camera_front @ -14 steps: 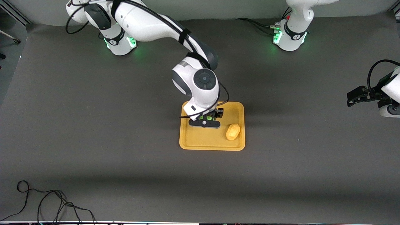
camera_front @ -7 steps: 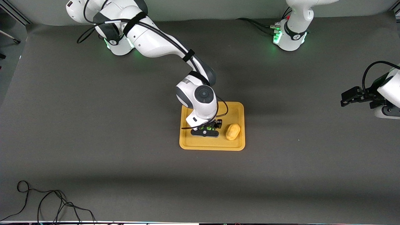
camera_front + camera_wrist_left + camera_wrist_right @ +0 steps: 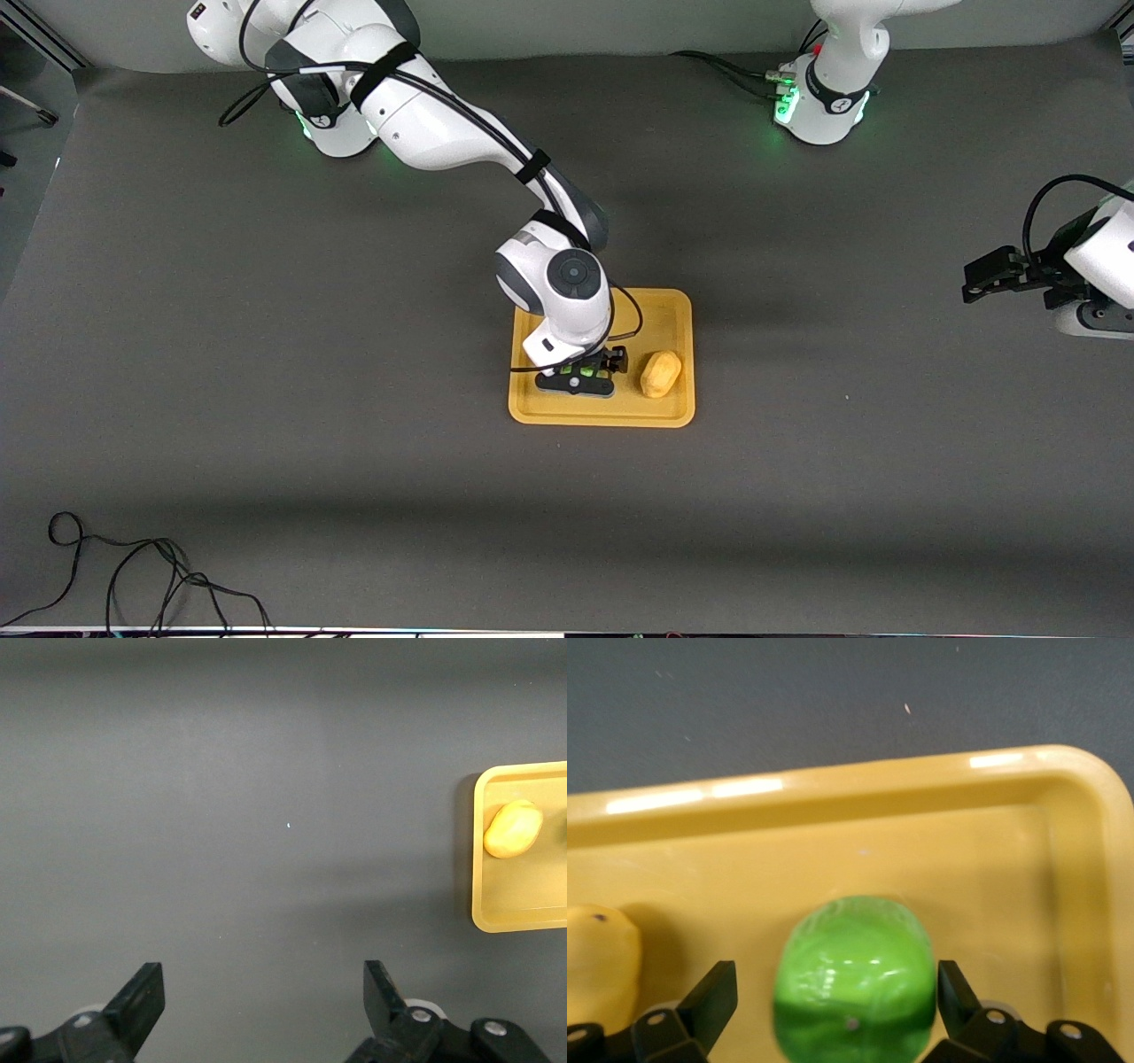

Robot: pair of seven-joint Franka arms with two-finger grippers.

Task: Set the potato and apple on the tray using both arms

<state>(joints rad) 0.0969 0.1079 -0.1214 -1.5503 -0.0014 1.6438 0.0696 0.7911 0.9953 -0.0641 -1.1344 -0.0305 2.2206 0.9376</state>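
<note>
Right gripper: low over the tray, on the part toward the right arm's end of the table. In the right wrist view its two black fingers stand apart on either side of the apple with a gap of tray floor on each side, so the jaws are spread and not pressing the fruit.
Apple: bright green and round, between the right gripper's fingers. It seems to sit on the tray floor, though the contact point itself is hidden under the fruit. In the front view only slivers of green show beneath the gripper body.
Potato: yellow-orange oval lump lying on the tray, beside the apple toward the left arm's end of the table, near the tray's rim on that end. No gripper touches it.
Tray: flat yellow-orange rectangle with rounded corners and a low rim, near the middle of the table, holding both pieces of produce.
Left gripper: up in the air over bare table at the left arm's end, well apart from the tray. Its wrist view shows both fingers spread wide with nothing between them; the arm waits.
Table: covered in dark grey matte sheet.
Cable: loose black loop on the table edge nearest the front camera, at the right arm's end.
</note>
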